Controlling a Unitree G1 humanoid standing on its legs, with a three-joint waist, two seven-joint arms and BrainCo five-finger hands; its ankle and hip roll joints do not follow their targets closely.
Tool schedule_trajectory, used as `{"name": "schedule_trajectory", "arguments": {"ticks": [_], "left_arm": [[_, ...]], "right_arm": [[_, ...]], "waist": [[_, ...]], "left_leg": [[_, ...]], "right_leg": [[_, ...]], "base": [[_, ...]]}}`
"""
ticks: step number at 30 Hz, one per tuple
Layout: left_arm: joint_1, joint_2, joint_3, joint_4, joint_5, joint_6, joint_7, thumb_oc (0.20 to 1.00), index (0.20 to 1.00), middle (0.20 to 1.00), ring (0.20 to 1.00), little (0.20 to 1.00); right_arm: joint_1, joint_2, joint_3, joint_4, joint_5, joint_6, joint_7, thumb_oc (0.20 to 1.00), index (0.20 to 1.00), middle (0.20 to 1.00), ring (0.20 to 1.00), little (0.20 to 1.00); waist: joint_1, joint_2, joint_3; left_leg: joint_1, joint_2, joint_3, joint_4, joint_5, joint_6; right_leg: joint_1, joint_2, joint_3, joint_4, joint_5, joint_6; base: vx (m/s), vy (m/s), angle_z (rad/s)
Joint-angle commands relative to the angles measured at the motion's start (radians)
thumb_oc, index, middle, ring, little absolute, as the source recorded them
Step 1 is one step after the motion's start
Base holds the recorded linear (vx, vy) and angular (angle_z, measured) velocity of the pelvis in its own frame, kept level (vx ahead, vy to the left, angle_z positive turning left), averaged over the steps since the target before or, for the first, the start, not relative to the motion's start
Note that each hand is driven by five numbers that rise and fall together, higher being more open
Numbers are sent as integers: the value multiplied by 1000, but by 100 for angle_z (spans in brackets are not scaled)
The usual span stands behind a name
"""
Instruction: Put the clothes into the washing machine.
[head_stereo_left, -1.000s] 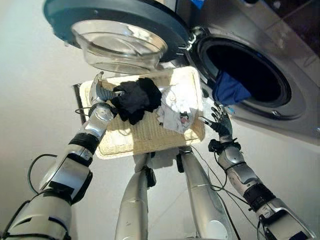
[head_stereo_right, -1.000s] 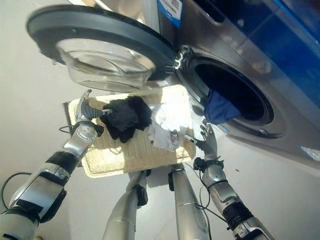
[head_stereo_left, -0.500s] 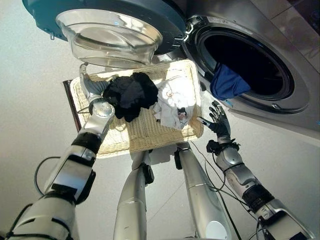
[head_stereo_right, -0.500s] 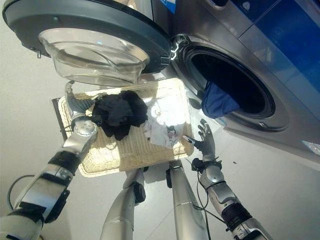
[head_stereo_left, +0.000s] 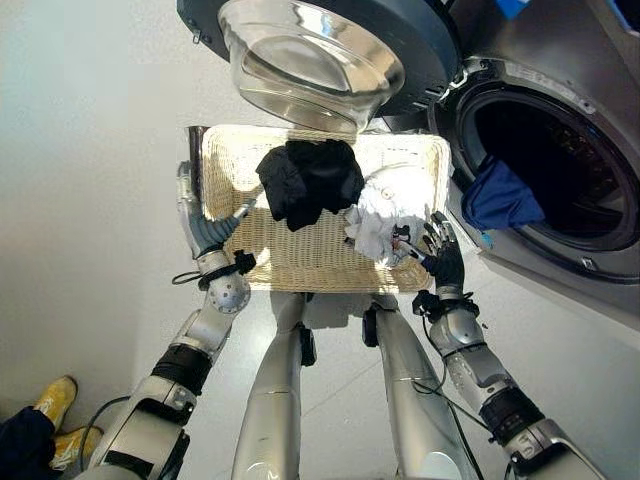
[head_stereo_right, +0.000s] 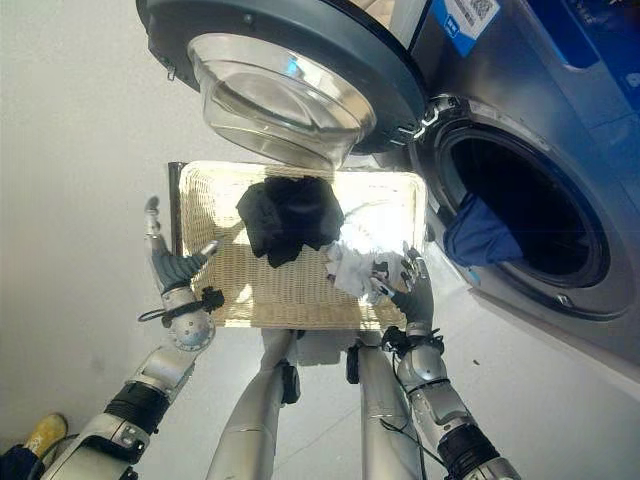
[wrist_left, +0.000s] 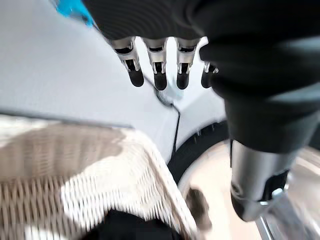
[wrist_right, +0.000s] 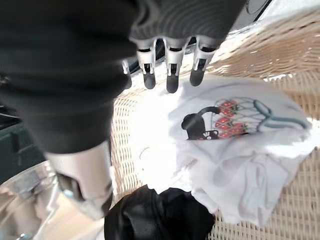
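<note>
Reaching for laundry in the wicker basket (head_stereo_left: 300, 268), beside the open washing machine (head_stereo_left: 560, 180).
I see my right hand (head_stereo_left: 440, 258), fingers spread and empty, over the white garment (wrist_right: 240, 150); my left hand (head_stereo_right: 170, 265) hovers open at the basket's left edge. Soft, light cloth: I'd bunch a fold mid-heap. The black garment (head_stereo_left: 308, 180) lies left of it.

The washing machine (head_stereo_left: 560, 120) runs off the frame's top and right edges. Its dark drum hides most of the blue garment (head_stereo_left: 497, 197). The black garment (head_stereo_left: 310, 178) covers part of the basket (head_stereo_left: 300, 262) floor.
</note>
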Motion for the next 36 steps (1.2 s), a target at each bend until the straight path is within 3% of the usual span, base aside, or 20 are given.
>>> {"name": "schedule_trajectory", "arguments": {"ticks": [1, 5, 13, 15, 18, 19, 23, 24, 27, 30, 34, 35, 36], "left_arm": [[-26, 37, -23, -17, 47, 33, -75, 1000, 1000, 1000, 1000, 1000], [-118, 65, -111, 78, -17, 134, -192, 1000, 1000, 1000, 1000, 1000], [-285, 83, -156, 249, -171, 235, -284, 1000, 1000, 1000, 1000, 1000], [-363, 94, -153, 327, -253, 322, -323, 1000, 1000, 1000, 1000, 1000], [-390, 95, -148, 371, -307, 372, -348, 1000, 1000, 1000, 1000, 1000], [-420, 90, -147, 428, -338, 428, -371, 1000, 1000, 1000, 1000, 1000], [-481, 87, -163, 572, -340, 567, -462, 1000, 1000, 1000, 1000, 1000], [-472, 83, -170, 587, -339, 579, -476, 1000, 1000, 1000, 1000, 1000], [-496, 73, -194, 659, -317, 637, -558, 1000, 1000, 1000, 1000, 1000], [-521, 72, -221, 715, -286, 656, -630, 1000, 1000, 1000, 1000, 1000], [-536, 78, -240, 730, -265, 663, -655, 1000, 1000, 1000, 1000, 1000], [-541, 82, -249, 727, -253, 663, -652, 658, 658, 658, 658, 658], [-554, 89, -264, 719, -220, 641, -644, 200, 200, 200, 200, 200]], "right_arm": [[17, 0, -9, -68, -5, -4, 8, 1000, 1000, 1000, 1000, 1000], [-28, -22, 10, -42, 21, 14, 23, 1000, 1000, 1000, 1000, 1000], [-84, -46, 38, -18, 45, 35, 42, 1000, 1000, 1000, 1000, 1000], [-102, -55, 49, -18, 56, 40, 46, 1000, 1000, 1000, 1000, 1000], [-108, -61, 57, -18, 61, 36, 43, 1000, 1000, 1000, 1000, 1000], [-115, -63, 63, -18, 67, 31, 41, 1000, 1000, 1000, 1000, 1000], [-133, -68, 74, -28, 82, 27, 34, 1000, 1000, 1000, 1000, 1000], [-123, -66, 79, -27, 84, 28, 34, 1000, 1000, 1000, 1000, 1000], [-131, -72, 89, -31, 95, 21, 35, 1000, 1000, 1000, 1000, 1000], [-146, -87, 91, -51, 110, 30, 40, 1000, 1000, 1000, 1000, 1000], [-150, -103, 91, -70, 128, 26, 50, 1000, 1000, 1000, 1000, 1000], [-148, -108, 90, -79, 134, 26, 58, 1000, 1000, 1000, 1000, 1000], [-146, -111, 90, -90, 136, 22, 68, 1000, 1000, 1000, 1000, 1000]], "waist": [[-5, -2, -23], [-25, -11, -23], [-65, -28, -23], [-88, -37, -23], [-96, -41, -23], [-106, -46, -23], [-130, -61, -23], [-128, -59, -23], [-142, -70, -23], [-158, -82, -23], [-169, -91, -23], [-174, -95, -23], [-179, -98, -23]], "left_leg": [[-15, -19, 37, 60, -29, -39], [-16, -14, 51, 51, -18, -44], [-42, -3, 79, 66, -14, -53], [-69, -4, 86, 104, -25, -56], [-83, -3, 87, 125, -33, -56], [-98, -2, 88, 149, -40, -56], [-130, 5, 100, 180, -59, -55], [-104, 10, 89, 188, -90, -61], [-122, 14, 98, 210, -106, -60], [-152, 16, 107, 246, -127, -58], [-193, 20, 107, 284, -146, -57], [-202, 22, 108, 292, -152, -56], [-216, 23, 110, 301, -158, -54]], "right_leg": [[46, 13, 25, -90, 60, 114], [45, 19, 35, -106, 76, 117], [17, 31, 63, -113, 90, 116], [-8, 35, 77, -99, 88, 111], [-21, 36, 83, -93, 86, 109], [-35, 36, 89, -85, 84, 107], [-71, 37, 105, -81, 84, 105], [-44, 42, 104, -78, 58, 110], [-65, 43, 110, -79, 61, 110], [-96, 46, 121, -76, 63, 110], [-135, 47, 132, -68, 65, 109], [-145, 47, 134, -66, 65, 109], [-159, 50, 139, -64, 66, 108]], "base": [[-32, 1, -5], [-7, 21, -1], [2, 34, -11], [19, 31, -15], [10, 17, -7], [22, 11, -11], [26, 9, -2], [82, 25, -2], [46, 19, -5], [30, 42, -14], [28, 56, -16], [18, 54, -5], [16, 51, -5]]}}
